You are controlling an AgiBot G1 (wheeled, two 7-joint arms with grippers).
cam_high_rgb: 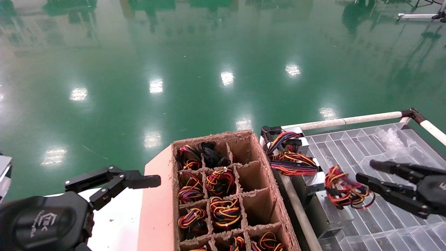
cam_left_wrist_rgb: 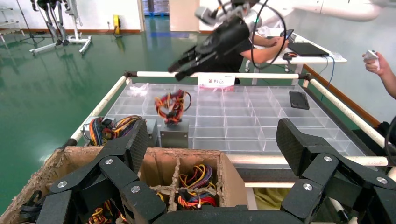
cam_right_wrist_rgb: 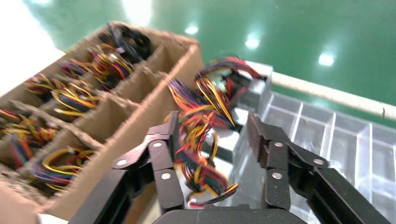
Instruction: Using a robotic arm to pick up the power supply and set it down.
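Observation:
The power supply is a small grey metal box standing on the clear tray's near-left part, its coiled red, yellow and black wire bundle on top. In the left wrist view the box and the wires stand upright behind the carton. My right gripper is open just right of the bundle; in its own view the wires lie between the spread fingers of the right gripper, and no grip shows. My left gripper hangs open at the lower left beside the carton, and shows open and empty in its own view.
A brown divided carton holds several wire bundles in its cells. A second grey unit with purple and blue wires sits at the tray's left corner. The clear compartment tray is framed by white rails. People are at a desk beyond.

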